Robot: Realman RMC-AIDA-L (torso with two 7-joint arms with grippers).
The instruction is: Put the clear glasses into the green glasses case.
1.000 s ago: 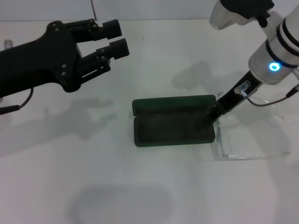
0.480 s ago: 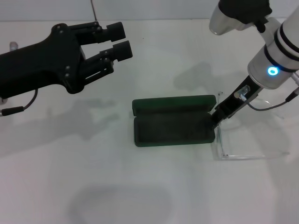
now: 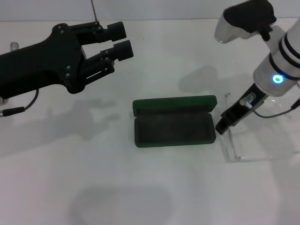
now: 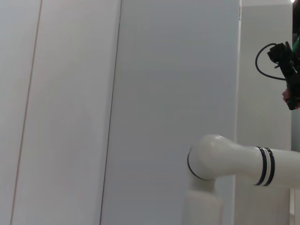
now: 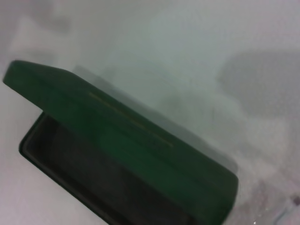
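Touching the clear glasses [image 3: 255, 143], the right end effector [image 3: 224, 123] sits beside the green glasses case [image 3: 173, 124].

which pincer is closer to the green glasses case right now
Right. The right pincer sits just off the right end of the open green glasses case, by the clear glasses. The left pincer hovers well away, up to its left.

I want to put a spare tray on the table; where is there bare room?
Free: the table nearer the robot than the green glasses case, and the stretch to its left, below the raised left claw. Crowded: right of the case, where the right claw meets the clear glasses.
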